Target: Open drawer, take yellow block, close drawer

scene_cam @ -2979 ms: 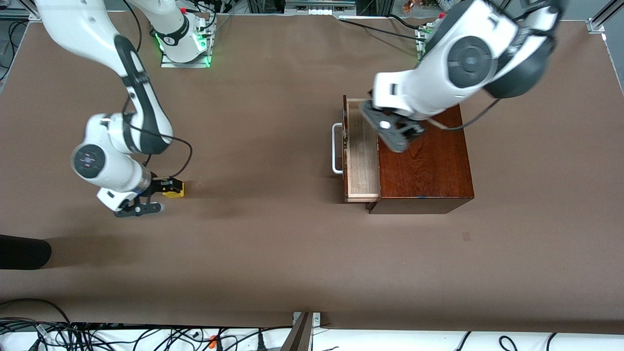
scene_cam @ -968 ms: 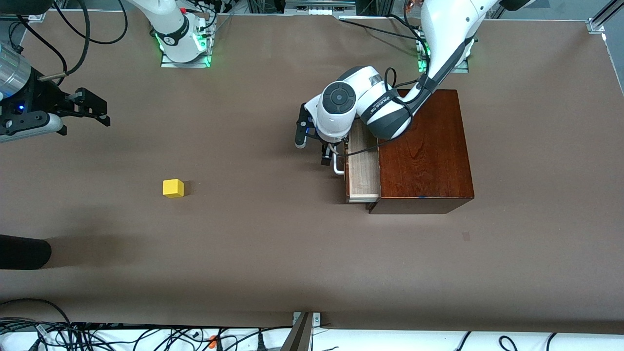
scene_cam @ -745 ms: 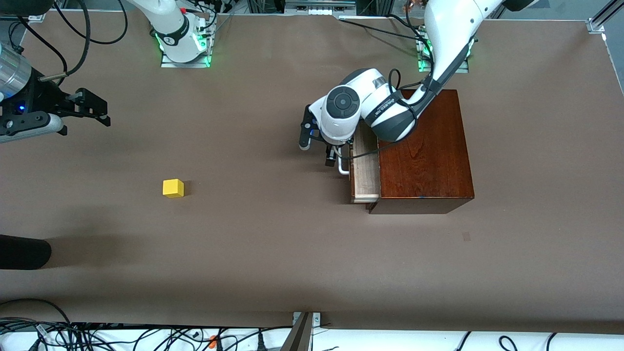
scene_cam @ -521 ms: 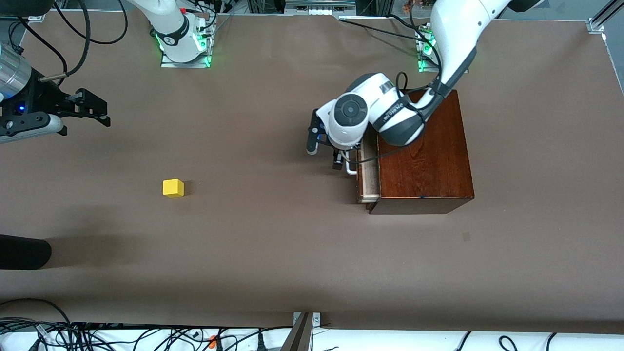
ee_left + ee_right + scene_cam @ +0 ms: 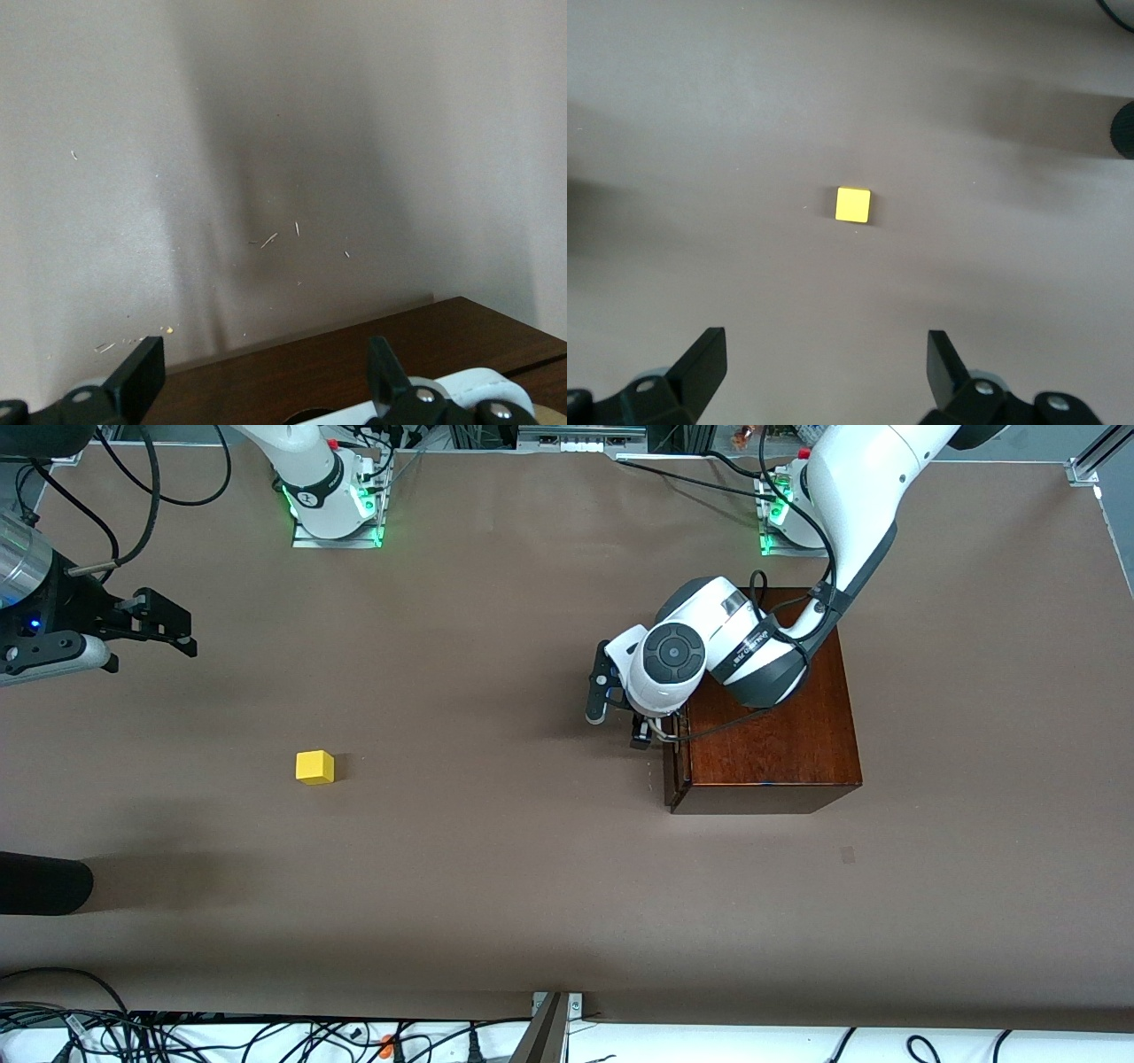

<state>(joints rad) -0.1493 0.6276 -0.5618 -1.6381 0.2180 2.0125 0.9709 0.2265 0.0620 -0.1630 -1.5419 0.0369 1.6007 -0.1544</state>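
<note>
The drawer (image 5: 670,769) is pushed into the dark reddish-brown wooden box (image 5: 771,717); only its dark front shows, and no pale interior is visible. My left gripper (image 5: 617,721) is open, low against the drawer front (image 5: 372,354), with the white loop handle (image 5: 474,385) by one finger. It also shows in the left wrist view (image 5: 261,379). The yellow block (image 5: 314,767) sits alone on the table toward the right arm's end. My right gripper (image 5: 164,624) is open and empty, high over the table; its wrist view (image 5: 824,363) looks down on the block (image 5: 853,204).
The brown table (image 5: 496,868) is bare between the block and the box. A black rounded object (image 5: 40,883) lies at the table's edge toward the right arm's end, nearer the front camera; it also shows in the right wrist view (image 5: 1123,128). Cables run along the table's near edge.
The left gripper pushed the drawer into the box, toward the left arm's end. Earlier, the right gripper let go of the yellow block and rose; it has since held still.
</note>
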